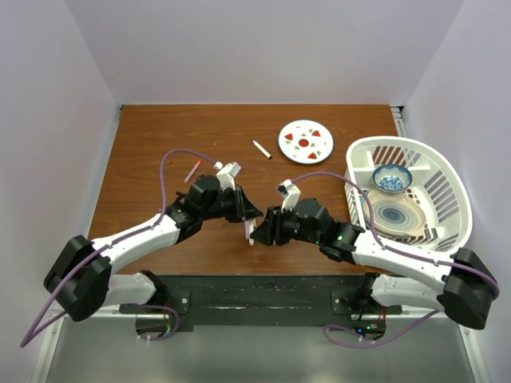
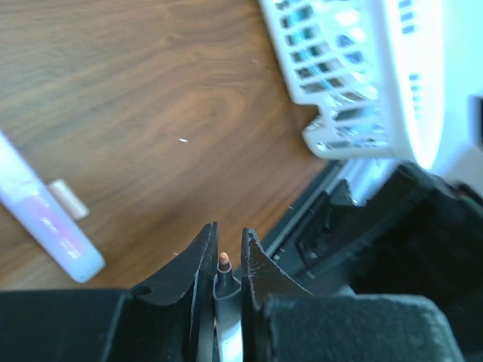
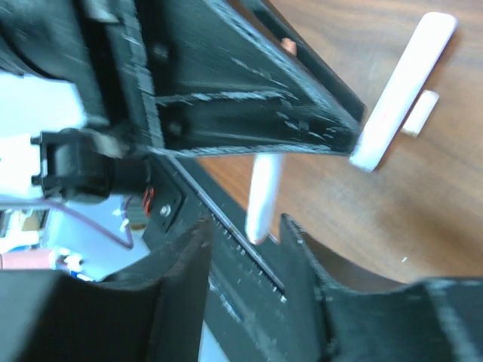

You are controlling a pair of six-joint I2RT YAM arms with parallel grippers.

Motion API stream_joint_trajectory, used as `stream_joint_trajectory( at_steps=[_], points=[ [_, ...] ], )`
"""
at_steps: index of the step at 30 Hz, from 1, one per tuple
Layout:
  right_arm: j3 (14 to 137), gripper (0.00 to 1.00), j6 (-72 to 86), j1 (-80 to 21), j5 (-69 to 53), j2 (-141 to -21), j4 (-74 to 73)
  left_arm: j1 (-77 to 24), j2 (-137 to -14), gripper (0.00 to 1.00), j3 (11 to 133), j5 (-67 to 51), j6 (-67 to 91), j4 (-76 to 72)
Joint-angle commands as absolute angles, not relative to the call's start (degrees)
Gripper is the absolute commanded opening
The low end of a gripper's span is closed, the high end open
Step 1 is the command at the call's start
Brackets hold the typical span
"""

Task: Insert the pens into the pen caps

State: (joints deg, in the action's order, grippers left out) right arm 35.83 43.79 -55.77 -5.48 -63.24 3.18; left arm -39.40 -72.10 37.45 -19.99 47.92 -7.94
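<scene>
Pen (image 1: 262, 149) on table (image 1: 160, 136); bowl (image 1: 392, 177) in basket (image 1: 393, 142)

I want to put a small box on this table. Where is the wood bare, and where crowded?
The table is bare along the back wall, from the far-left corner to the plate, and down the left edge beyond the red-ended pen. The basket fills the right side. The near middle is crowded: the left gripper and right gripper meet by the pink marker.
</scene>
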Motion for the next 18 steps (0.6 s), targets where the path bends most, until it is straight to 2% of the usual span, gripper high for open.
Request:
stream_joint_trajectory(
  at_steps=[1, 9, 12, 13, 14, 16, 17, 18],
  points=[
    [32.2, 0.48, 45.4, -55.8, -8.6, -59.3, 9.8, -39.3, -66.7, 0.00, 35.7, -26.1, 50.0, -14.6],
    [30.1, 0.48, 48.5, -55.8, -14.6, -61.3, 19.0, -39.4, -63.5, 0.00, 32.6, -30.2, 56.6, -24.9],
    [29.4, 0.44, 50.1, -55.8, -15.6, -62.0, 22.5, -39.4, -62.6, 0.00, 31.9, -29.8, 57.5, -26.0],
    [29.2, 0.41, 50.4, -55.8, -15.6, -62.1, 23.2, -39.4, -62.4, 0.00, 31.8, -29.6, 57.4, -26.1],
    [28.8, 0.27, 50.7, -55.8, -15.3, -62.0, 24.5, -39.4, -62.0, 0.00, 31.6, -29.5, 57.5, -26.0],
    [27.4, 0.05, 51.8, -55.8, -15.0, -61.5, 26.1, -39.4, -61.7, 0.00, 31.3, -29.3, 57.5, -25.9],
    [27.0, 0.00, 52.0, -55.8, -14.7, -60.8, 26.7, -39.4, -61.3, 0.00, 31.4, -29.0, 57.3, -25.6],
    [26.2, 0.00, 52.6, -55.8, -13.5, -60.2, 26.6, -39.4, -61.1, 0.04, 31.6, -28.1, 56.9, -23.5]
  ],
)
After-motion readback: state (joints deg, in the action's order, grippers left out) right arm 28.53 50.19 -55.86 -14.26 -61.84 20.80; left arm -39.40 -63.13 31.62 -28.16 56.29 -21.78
